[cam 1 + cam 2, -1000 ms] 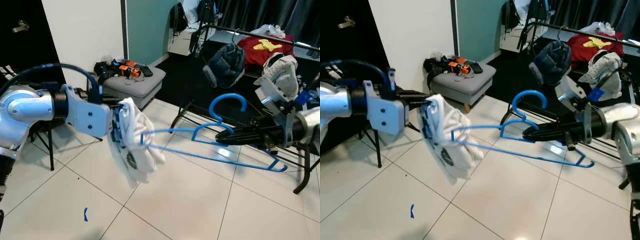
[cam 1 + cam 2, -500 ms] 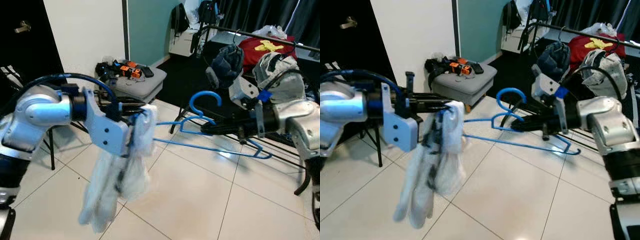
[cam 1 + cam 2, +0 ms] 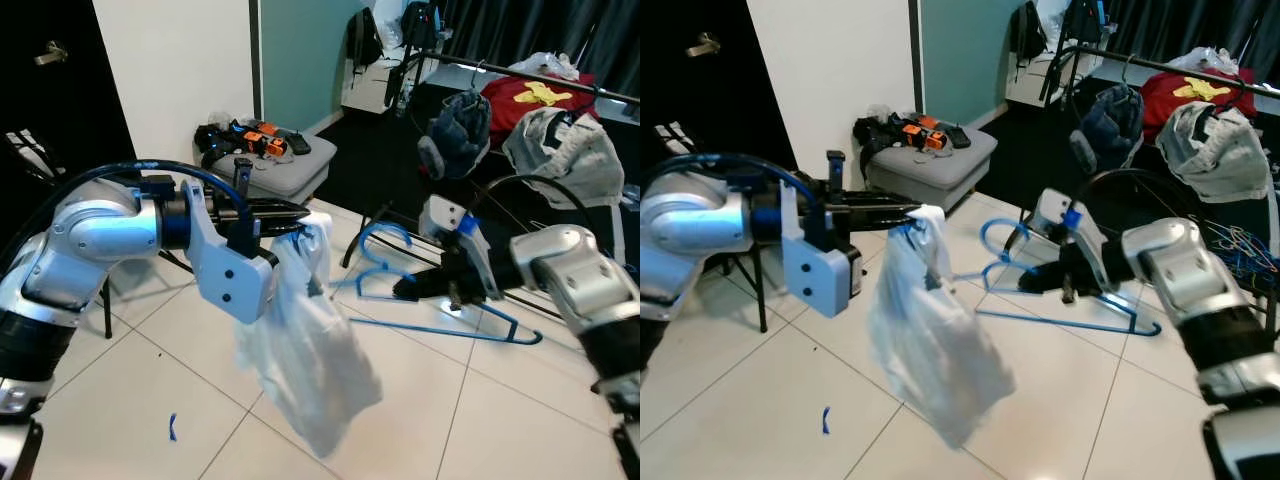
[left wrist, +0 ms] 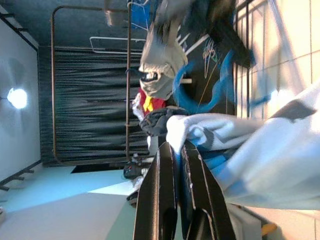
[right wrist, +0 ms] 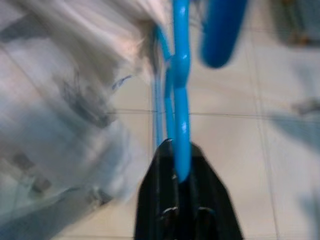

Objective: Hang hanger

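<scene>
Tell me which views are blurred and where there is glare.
Right wrist view: heavy motion blur on the garment and hanger. Left eye view: garment slightly smeared; a bright glare spot on the tile near the right end effector. Left wrist view: sharper, with a lamp glowing.

From my remote station: white tiled floor (image 3: 400,420) bore a blue tape mark (image 3: 172,428) and grey ottoman (image 3: 285,172).
</scene>
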Robot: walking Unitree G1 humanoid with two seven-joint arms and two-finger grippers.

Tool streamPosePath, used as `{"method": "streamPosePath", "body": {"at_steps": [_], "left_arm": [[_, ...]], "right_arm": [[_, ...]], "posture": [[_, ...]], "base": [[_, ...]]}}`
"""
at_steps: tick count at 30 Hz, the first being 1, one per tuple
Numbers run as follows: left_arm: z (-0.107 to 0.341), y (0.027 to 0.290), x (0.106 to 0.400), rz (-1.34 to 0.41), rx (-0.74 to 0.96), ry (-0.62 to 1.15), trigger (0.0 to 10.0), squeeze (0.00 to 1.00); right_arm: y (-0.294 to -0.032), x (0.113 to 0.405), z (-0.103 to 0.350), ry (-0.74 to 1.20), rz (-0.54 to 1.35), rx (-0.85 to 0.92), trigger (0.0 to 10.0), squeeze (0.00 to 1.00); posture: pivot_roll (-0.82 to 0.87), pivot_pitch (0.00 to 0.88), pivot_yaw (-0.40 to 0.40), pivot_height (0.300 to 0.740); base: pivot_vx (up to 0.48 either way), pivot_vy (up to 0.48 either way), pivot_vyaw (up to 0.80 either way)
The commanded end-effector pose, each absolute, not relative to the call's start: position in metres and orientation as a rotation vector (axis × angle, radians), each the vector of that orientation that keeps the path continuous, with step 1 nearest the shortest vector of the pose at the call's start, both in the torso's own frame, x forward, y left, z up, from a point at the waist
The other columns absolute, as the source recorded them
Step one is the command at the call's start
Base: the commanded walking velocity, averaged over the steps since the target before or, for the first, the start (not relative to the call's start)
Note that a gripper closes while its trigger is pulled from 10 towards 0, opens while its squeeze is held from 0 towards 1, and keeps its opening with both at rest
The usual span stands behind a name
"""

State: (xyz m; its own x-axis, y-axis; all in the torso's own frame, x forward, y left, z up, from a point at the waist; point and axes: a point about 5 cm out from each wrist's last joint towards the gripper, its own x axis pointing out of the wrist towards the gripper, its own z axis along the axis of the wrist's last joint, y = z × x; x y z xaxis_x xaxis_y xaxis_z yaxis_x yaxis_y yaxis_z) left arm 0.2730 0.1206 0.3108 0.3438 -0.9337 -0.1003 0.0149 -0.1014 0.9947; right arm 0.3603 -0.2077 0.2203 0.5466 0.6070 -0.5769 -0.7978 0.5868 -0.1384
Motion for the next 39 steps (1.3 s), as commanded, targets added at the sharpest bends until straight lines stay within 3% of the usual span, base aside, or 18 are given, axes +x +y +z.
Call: {"method": "streamPosePath", "body": {"at_steps": [1,3,5,7,10,12,17,21,22,23,39], "left_arm": [[0.313,0.113,0.268,-1.010,1.415,-0.946,10.0,0.00],[0.310,0.109,0.266,-1.024,1.398,-0.947,10.0,0.00],[0.300,0.100,0.262,-1.059,1.340,-0.932,10.0,0.00],[0.293,0.094,0.260,-1.081,1.303,-0.920,10.0,0.00],[0.276,0.076,0.256,-1.129,1.214,-0.900,10.0,0.00],[0.276,0.076,0.256,-1.129,1.214,-0.900,10.0,0.00],[0.258,0.044,0.264,-1.125,1.098,-0.859,10.0,0.00],[0.256,0.033,0.268,-1.103,1.052,-0.847,10.0,0.00],[0.256,0.029,0.271,-1.084,1.025,-0.833,10.0,0.18],[0.255,0.026,0.274,-1.073,1.006,-0.809,10.0,1.00],[0.244,0.048,0.280,-0.970,1.028,-0.669,10.0,1.00]], "right_arm": [[-0.219,0.367,0.221,0.526,0.711,-0.398,10.0,0.00],[-0.223,0.374,0.223,0.508,0.614,-0.356,10.0,0.00],[-0.226,0.387,0.235,0.370,0.444,-0.228,10.0,0.00],[-0.221,0.392,0.245,0.273,0.408,-0.124,10.0,0.00],[-0.195,0.398,0.261,0.115,0.442,0.105,10.0,0.00],[-0.195,0.398,0.261,0.115,0.442,0.105,10.0,0.00],[-0.157,0.403,0.274,0.044,0.530,0.331,10.0,0.00],[-0.147,0.405,0.279,0.030,0.549,0.375,10.0,0.00],[-0.141,0.405,0.283,0.016,0.556,0.393,10.0,0.00],[-0.135,0.405,0.287,-0.006,0.572,0.405,10.0,0.00],[-0.126,0.397,0.307,-0.150,0.660,0.371,10.0,0.00]], "posture": [[-0.05,0.000,-0.066,0.740],[-0.05,0.000,-0.064,0.740],[-0.05,0.000,-0.064,0.740],[-0.05,0.000,-0.062,0.740],[-0.05,0.000,-0.058,0.740],[-0.05,0.000,-0.058,0.740],[-0.05,0.000,-0.050,0.740],[-0.05,0.000,-0.051,0.740],[-0.06,0.000,-0.053,0.740],[-0.05,0.000,-0.052,0.740],[-0.05,0.000,-0.048,0.740]], "base": [[0.000,0.000,0.00],[0.000,0.000,0.00],[0.000,0.000,0.00],[0.000,0.000,0.00],[0.000,0.000,0.00],[0.000,0.000,0.00],[0.000,0.000,0.00],[0.000,0.000,0.00],[0.000,0.000,0.00],[0.000,0.000,0.00],[0.000,0.000,0.00]]}}
